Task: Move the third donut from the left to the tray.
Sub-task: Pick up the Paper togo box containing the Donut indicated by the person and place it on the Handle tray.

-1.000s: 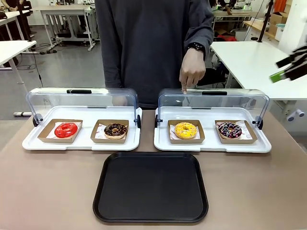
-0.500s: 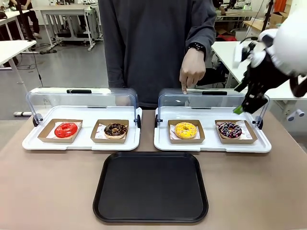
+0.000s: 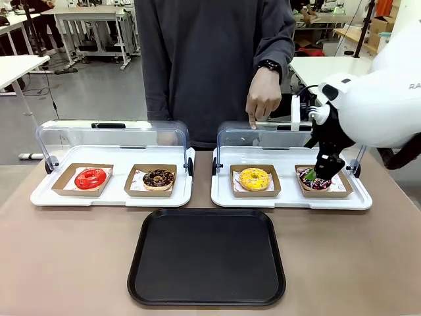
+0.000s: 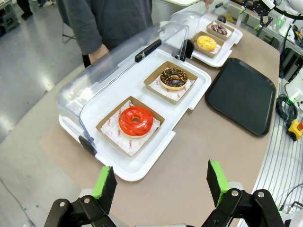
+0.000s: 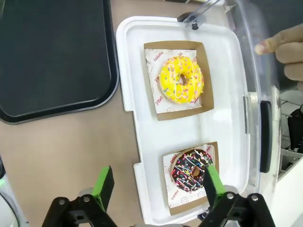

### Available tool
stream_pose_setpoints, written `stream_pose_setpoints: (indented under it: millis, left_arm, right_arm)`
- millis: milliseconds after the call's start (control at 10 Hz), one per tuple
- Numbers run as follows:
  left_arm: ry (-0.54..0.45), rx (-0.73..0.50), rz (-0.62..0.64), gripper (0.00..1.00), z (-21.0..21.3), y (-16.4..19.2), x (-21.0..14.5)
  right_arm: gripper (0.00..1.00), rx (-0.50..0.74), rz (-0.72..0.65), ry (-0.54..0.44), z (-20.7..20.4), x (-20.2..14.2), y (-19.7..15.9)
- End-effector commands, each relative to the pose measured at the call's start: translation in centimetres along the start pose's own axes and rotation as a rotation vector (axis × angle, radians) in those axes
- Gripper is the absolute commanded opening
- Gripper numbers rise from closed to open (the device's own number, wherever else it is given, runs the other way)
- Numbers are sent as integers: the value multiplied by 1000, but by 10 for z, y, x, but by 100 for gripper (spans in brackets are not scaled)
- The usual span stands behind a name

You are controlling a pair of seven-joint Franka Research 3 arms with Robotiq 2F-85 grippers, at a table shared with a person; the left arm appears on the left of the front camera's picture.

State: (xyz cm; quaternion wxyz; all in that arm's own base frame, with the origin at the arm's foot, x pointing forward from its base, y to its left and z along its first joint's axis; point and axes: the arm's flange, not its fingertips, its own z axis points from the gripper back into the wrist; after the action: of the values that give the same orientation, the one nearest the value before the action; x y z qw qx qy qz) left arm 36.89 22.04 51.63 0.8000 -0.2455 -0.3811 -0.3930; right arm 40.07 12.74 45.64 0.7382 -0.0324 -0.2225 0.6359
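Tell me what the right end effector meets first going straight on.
Probably the chocolate-glazed ring donut with coloured sprinkles, just beneath the open right end effector; depth is unclear.

Bright even light, perhaps overhead; wrist-view edge distortion

Front view: the right hand [image 3: 316,174] hangs in front of the sprinkled chocolate donut [image 3: 322,184] at the far right, covering a chunk of it, and its white arm [image 3: 388,108] runs off the right edge. In the right wrist view the tray [image 5: 52,56] gets chopped by the top and left edges, the person's finger [image 5: 274,45] runs off the right side, and the print on the paper [image 5: 152,61] under the third donut [image 5: 181,79] is too small for me to read. In the left wrist view the left hand [image 4: 160,175] is cut off at the bottom edge, and the third donut sits too far off to make out its sprinkles.
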Motion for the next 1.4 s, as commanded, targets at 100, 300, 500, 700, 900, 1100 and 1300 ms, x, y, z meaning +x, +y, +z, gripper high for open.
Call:
stream_pose_setpoints:
  millis: [100, 300, 500, 700, 900, 1100, 1300]
  left_arm:
    - [-12, -4, -5, 100, 2, -2, 2]
    - [-12, -4, -5, 100, 2, -2, 2]
    - [-12, -4, -5, 100, 2, -2, 2]
    - [-12, -4, -5, 100, 2, -2, 2]
    - [-12, -4, -5, 100, 2, -2, 2]
    - [-12, -4, -5, 100, 2, -2, 2]
    - [-12, -4, -5, 100, 2, -2, 2]
  right_arm:
    - [100, -17, -12, -1, 11, -4, -2]
    - [100, -15, -8, -9, 8, -6, -4]
    - [100, -2, 46, 54, -29, 21, -19]
    - [100, 17, 52, 97, -51, 28, -17]
    - [100, 56, 86, 120, -73, 35, -16]
    - [100, 58, 100, 133, -93, 40, -20]
    - [100, 56, 111, 130, -107, 40, -19]
